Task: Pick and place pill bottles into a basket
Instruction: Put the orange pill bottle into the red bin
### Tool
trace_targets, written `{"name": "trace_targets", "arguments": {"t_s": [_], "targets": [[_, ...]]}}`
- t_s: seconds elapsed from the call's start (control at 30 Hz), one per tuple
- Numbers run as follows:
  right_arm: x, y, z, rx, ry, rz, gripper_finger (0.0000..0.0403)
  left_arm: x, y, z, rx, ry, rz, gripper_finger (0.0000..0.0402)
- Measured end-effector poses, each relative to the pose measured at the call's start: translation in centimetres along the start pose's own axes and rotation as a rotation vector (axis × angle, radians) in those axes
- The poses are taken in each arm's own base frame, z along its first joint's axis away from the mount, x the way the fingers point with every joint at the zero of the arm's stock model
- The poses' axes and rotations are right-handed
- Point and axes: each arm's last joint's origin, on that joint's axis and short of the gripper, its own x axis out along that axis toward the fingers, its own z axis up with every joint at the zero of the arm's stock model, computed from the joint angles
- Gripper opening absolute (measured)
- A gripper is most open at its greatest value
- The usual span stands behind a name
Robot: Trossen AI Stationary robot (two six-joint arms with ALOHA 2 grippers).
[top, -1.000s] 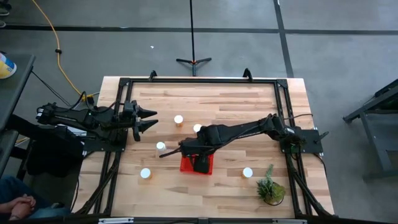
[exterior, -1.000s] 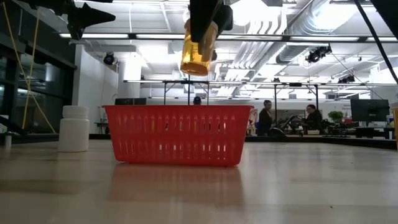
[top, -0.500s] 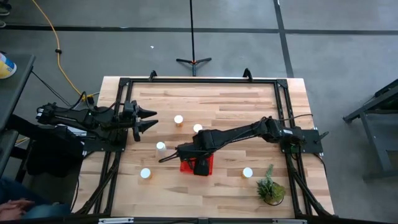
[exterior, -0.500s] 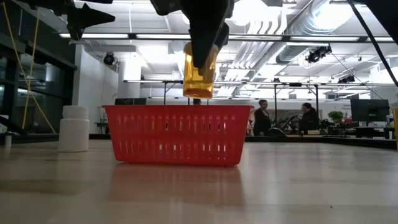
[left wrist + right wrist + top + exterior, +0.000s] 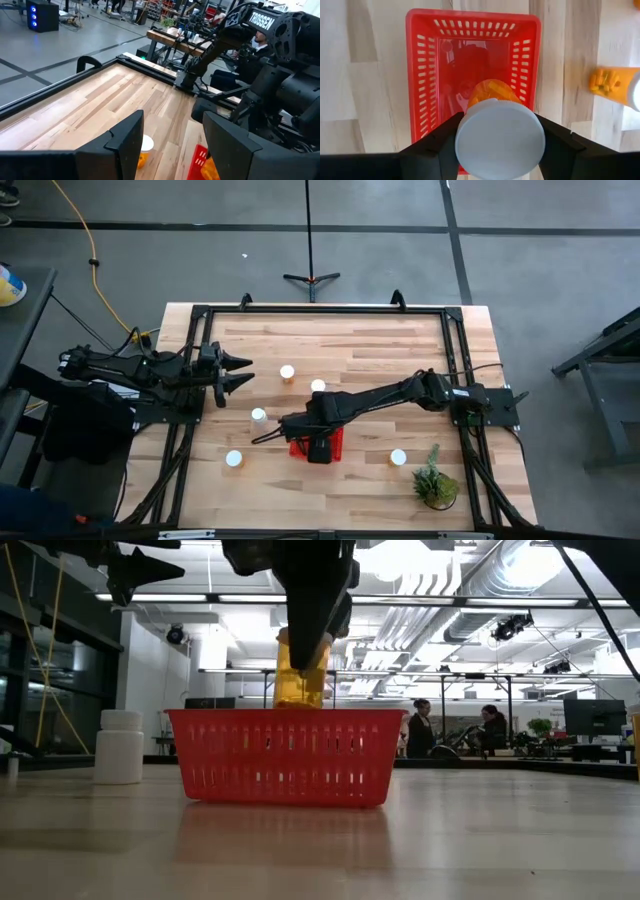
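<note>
Fingers [image 5: 427, 145] of the right gripper [image 5: 500, 150] are closed partway on an amber pill bottle [image 5: 298, 680], clamped below its white cap and held upright over the red basket [image 5: 290, 755], its base level with the basket's rim in the low view. Wide bare wood of the table [image 5: 380, 350] is seen around the basket, which sits near the front middle and is largely covered from above by the right arm. A green potted plant [image 5: 436, 480] stands at the front right corner. Five other capped bottles are spread on the wood: one [image 5: 258, 416] left of the basket, one [image 5: 234, 459] nearer the front, two [image 5: 287, 371] behind, one [image 5: 398, 457] right. At the table's left edge the left gripper [image 5: 240, 372] is held partly open, gripping nothing.
</note>
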Motion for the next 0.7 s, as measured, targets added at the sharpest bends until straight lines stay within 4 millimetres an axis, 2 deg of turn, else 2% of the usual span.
{"name": "trace_targets", "arguments": {"t_s": [0.4,0.5,0.6,0.7], "targets": [[-0.2,0.0,1.9,0.006,-0.186,0.035,0.02,0.0,0.0,0.0,0.0,0.0,-0.001,0.0239],[0.0,-0.9,1.3,-0.002,-0.098,0.049,0.02,0.0,0.0,0.0,0.0,0.0,-0.001,0.0239],[-0.1,-2.1,0.0,-0.019,0.048,-0.022,0.02,0.0,0.0,0.0,0.0,0.0,-0.001,0.0239],[-0.7,-2.3,0.0,-0.024,0.04,-0.01,0.02,0.0,0.0,0.0,0.0,0.0,-0.001,0.0239]]}}
